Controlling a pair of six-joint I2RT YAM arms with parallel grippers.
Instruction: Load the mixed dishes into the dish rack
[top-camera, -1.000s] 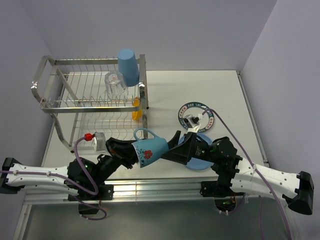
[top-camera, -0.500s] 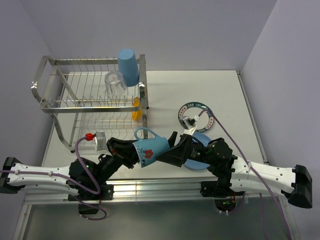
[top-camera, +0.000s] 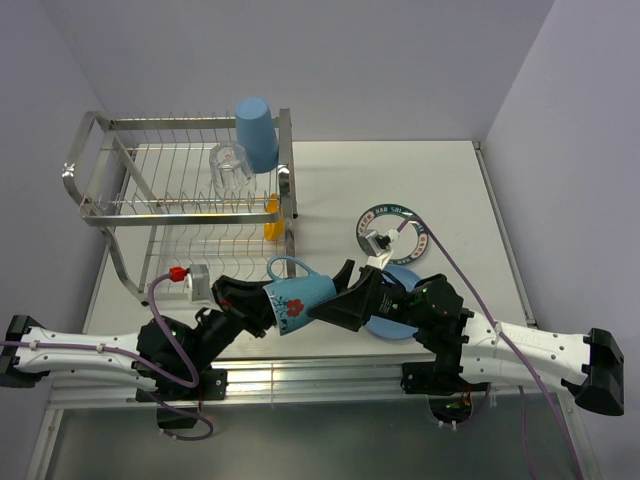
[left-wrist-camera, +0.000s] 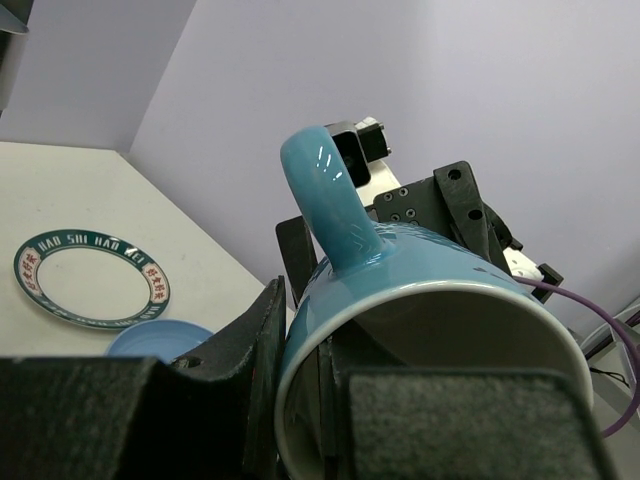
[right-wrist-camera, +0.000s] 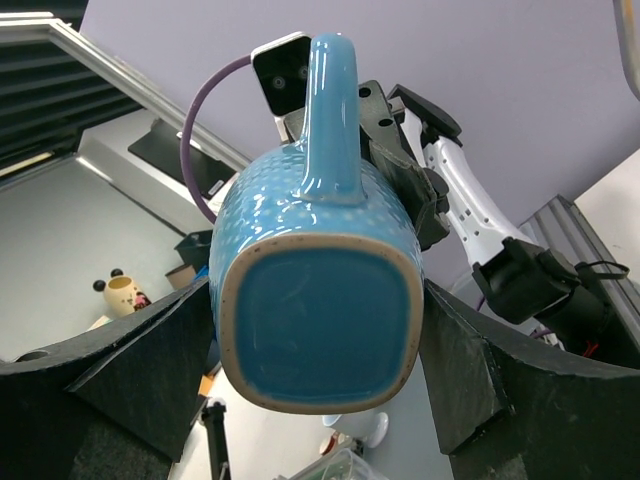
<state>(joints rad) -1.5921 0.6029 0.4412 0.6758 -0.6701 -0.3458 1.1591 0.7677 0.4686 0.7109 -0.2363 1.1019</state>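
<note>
My left claw (top-camera: 263, 300) grips the mug (top-camera: 302, 297) by its rim; my right claw (top-camera: 333, 307) straddles its base, and I cannot tell whether it pinches.

The table (top-camera: 450, 190) is white and flat. A big shiny dish rack (top-camera: 100, 218) stands on its left side, toward the back. A white plate with a dark rim (top-camera: 390, 209) lies flat on the right side. A blue plate (top-camera: 403, 274) lies just beside it, nearer the front and partly covered.
</note>
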